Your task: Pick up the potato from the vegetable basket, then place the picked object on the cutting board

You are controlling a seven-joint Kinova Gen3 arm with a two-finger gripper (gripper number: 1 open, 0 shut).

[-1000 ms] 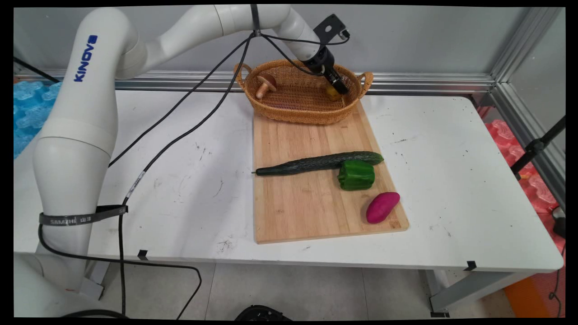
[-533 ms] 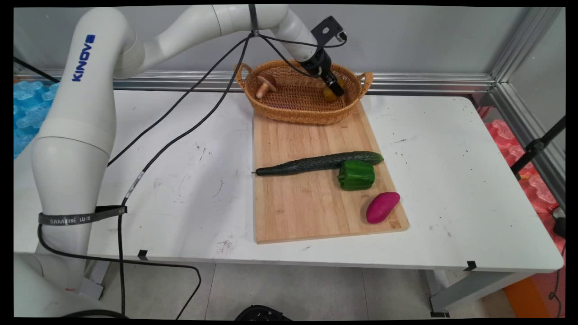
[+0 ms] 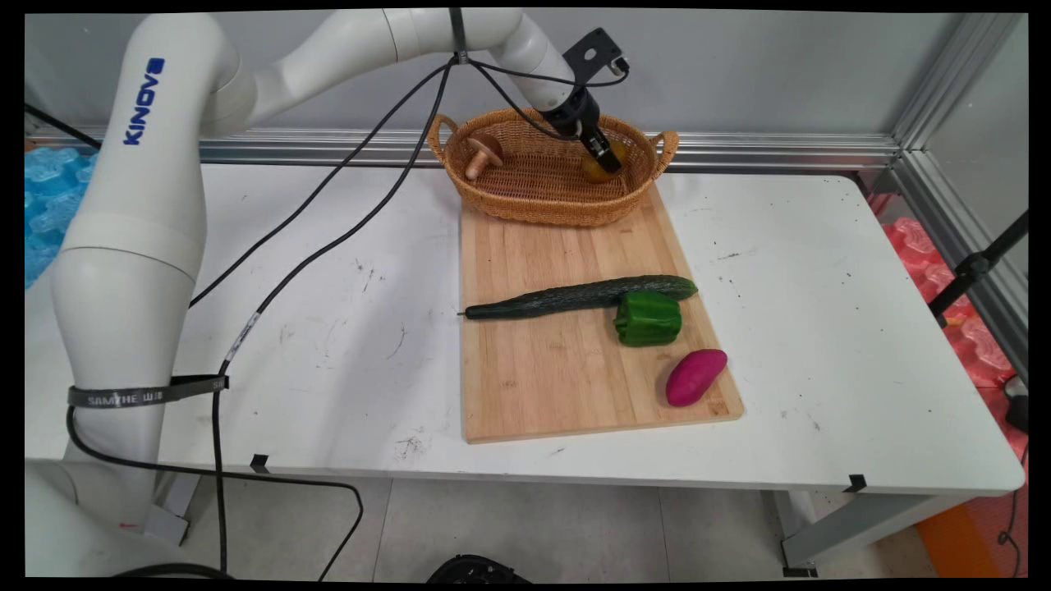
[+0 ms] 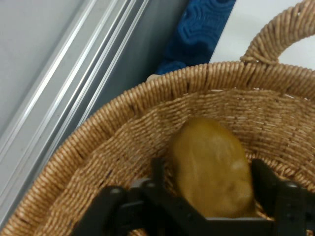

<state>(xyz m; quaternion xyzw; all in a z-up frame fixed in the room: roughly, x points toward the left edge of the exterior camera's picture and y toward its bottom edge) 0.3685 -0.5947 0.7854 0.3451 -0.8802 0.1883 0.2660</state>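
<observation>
The claw (image 4: pixel 206 182) is closing inside the basket (image 3: pixel 525 193), upper centre of frame. A yellowish potato (image 4: pixel 212 167) lies between its fingers (image 4: pixel 158 169).

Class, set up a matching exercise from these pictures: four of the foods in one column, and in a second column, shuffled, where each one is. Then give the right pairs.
Things:
1. potato
2. mushroom
3. cucumber
4. purple sweet potato

Places:
A. at the left end of the wicker basket
B. near the front right corner of the cutting board
C. between the fingers of the gripper, in the basket's right part
D. across the middle of the board, one end touching the green pepper

Pairs: 1-C, 2-A, 3-D, 4-B
</observation>
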